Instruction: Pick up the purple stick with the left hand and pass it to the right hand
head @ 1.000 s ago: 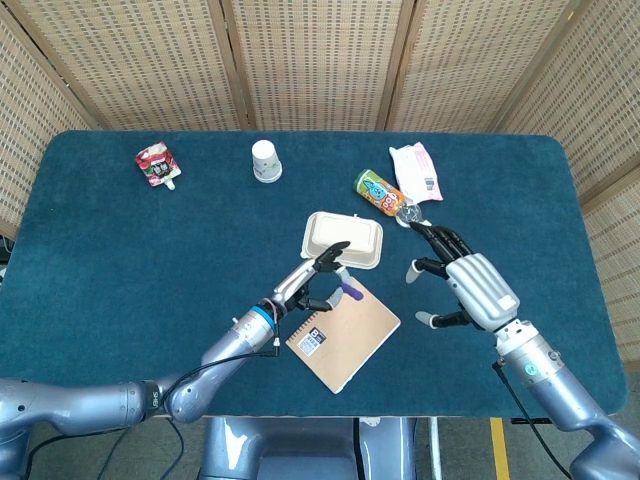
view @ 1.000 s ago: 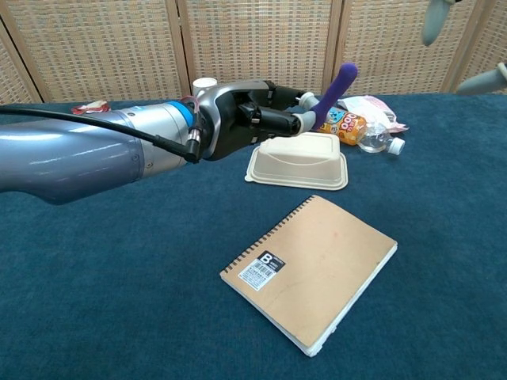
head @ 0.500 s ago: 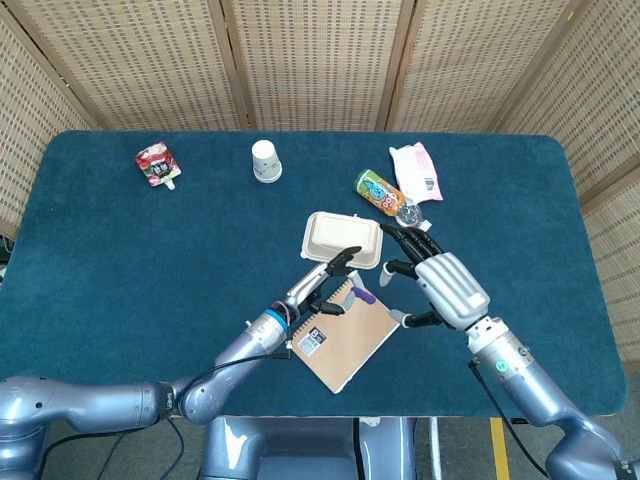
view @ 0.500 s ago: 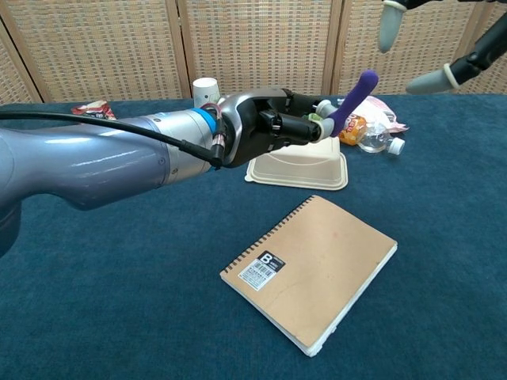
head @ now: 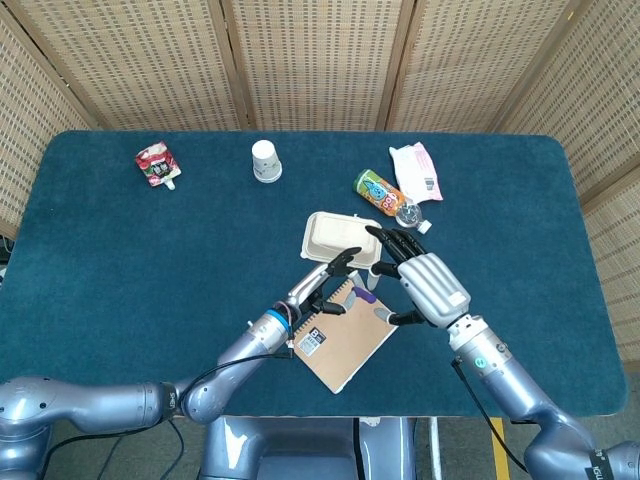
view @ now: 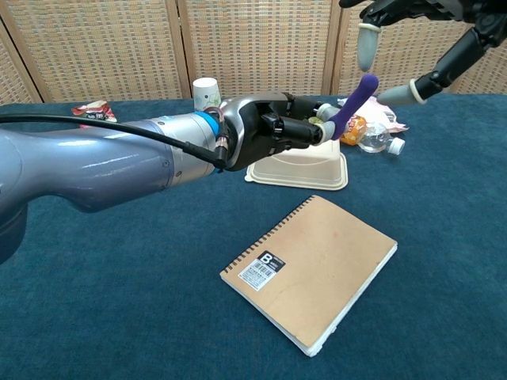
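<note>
Head view: at mid-frame our left hand (head: 330,283) pinches the purple stick (head: 362,295) above the spiral notebook (head: 344,335), just below the white clamshell box (head: 341,239). Our right hand (head: 420,280), fingers spread and holding nothing, has swung in from the right over the past second and now hangs directly beside the stick, its dark fingers (head: 385,243) reaching over the box's edge. Along the top of the blue table (head: 120,250) sit a red pouch (head: 157,165), a paper cup (head: 266,160), a drink bottle (head: 384,195) and a white packet (head: 417,171).

Chest view: our left hand (view: 273,131) holds the stick (view: 351,106) tilted up toward the upper right, lifted clear of the table. Our right hand's fingertips (view: 365,46) have dropped into the top right corner and now bracket the stick's tip without closing on it. We judge the pickup done and the handover imminent: the right hand still has to close before the left lets go.
</note>
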{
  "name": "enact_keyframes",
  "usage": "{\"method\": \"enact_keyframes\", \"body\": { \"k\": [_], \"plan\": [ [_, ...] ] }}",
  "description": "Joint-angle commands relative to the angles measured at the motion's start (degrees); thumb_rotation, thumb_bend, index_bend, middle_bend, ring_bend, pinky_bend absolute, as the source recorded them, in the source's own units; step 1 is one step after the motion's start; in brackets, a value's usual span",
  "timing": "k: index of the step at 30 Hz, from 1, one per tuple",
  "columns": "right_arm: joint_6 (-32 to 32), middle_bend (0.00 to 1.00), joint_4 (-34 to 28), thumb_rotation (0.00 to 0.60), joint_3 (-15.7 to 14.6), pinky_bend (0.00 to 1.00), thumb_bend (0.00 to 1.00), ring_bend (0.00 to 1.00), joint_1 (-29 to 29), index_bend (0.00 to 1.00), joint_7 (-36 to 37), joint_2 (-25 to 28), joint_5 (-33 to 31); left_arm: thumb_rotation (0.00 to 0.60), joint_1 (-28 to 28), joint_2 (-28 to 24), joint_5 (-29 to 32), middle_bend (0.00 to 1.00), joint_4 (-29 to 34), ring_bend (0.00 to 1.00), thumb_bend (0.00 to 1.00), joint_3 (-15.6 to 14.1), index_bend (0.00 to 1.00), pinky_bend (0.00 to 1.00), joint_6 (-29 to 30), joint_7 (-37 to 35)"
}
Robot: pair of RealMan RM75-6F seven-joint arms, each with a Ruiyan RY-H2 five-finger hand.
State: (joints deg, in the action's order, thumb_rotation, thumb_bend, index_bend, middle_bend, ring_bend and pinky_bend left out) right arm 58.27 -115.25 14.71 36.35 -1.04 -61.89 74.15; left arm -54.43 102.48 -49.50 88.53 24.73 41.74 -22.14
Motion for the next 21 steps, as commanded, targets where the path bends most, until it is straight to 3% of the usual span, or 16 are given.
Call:
{"method": "enact_keyframes", "body": {
  "k": [1, 21],
  "plan": [
    [0.2, 0.02, 0.15, 0.6, -0.06, 0.0, 0.38, 0.0, 0.22, 0.54, -0.8, -0.24, -0.25, 0.6, 0.05, 0.02, -0.03, 0.0, 0.03, 0.0, 0.58, -0.06, 0.71, 0.0, -0.07, 0.04],
    [-0.39, 0.03, -0.61, 0.6, -0.66, 0.0, 0.43, 0.0, 1.25, 0.57, -2.35, -0.55, -2.31, 0.6, 0.23, 0.22, 0.19, 0.0, -0.3, 0.0, 0.59, 0.41, 0.71, 0.0, -0.68, 0.25]
  ]
}}
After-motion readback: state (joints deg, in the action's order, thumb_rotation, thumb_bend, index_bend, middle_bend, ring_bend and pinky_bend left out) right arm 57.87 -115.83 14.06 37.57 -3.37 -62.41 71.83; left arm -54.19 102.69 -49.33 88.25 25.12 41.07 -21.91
